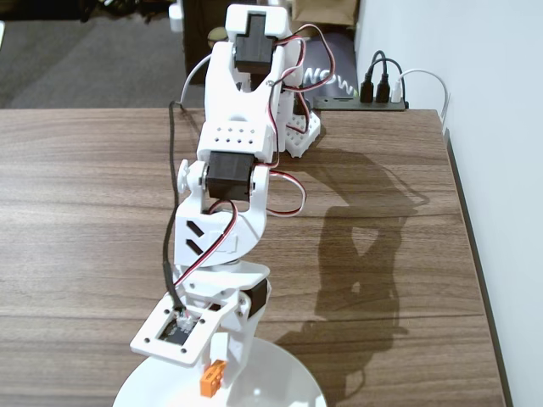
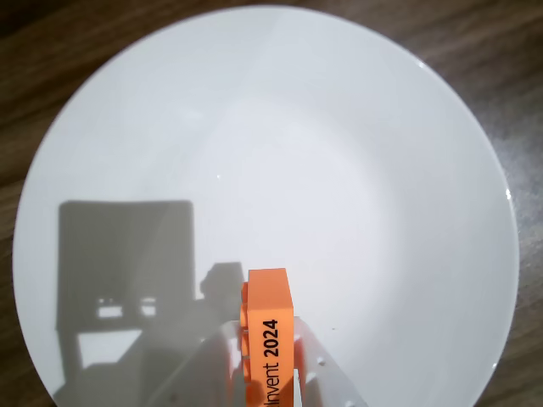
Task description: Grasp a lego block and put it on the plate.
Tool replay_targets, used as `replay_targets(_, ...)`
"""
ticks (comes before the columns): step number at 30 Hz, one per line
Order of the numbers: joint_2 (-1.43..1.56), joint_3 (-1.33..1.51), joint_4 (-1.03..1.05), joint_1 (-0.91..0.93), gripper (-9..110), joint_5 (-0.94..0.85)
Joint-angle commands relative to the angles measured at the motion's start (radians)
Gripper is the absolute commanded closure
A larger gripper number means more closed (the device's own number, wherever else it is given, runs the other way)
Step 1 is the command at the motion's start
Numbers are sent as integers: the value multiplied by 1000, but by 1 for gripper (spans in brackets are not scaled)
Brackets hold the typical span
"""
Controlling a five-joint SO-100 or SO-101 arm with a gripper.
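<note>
My gripper (image 1: 214, 373) hangs over the plate (image 1: 288, 381) at the near edge of the wooden table (image 1: 85, 212). Jaws pinching the lego block (image 2: 269, 331): orange brick clamped between my white fingers (image 2: 327, 377), black print "2024" on its side. Wrist view: brick sits above the plate's (image 2: 382, 170) lower middle; cannot tell whether it touches the surface. My shadow falls on the plate's left half. Fixed view: power strip (image 1: 361, 103) with plugged cables at the table's far edge.
</note>
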Motion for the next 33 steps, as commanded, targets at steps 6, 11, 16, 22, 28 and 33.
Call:
replay_targets(6, -5, -48, -18, -6, 96, 8)
replay_targets(11, -17, -48, -20, -5, 93, 2)
replay_targets(16, -15, -48, -20, -6, 85, 2)
replay_targets(22, 9, -44, 2, -8, 85, 14)
replay_targets(28, 55, -37, 64, -6, 85, 14)
replay_targets(33, 95, -14, 106, -6, 90, -3)
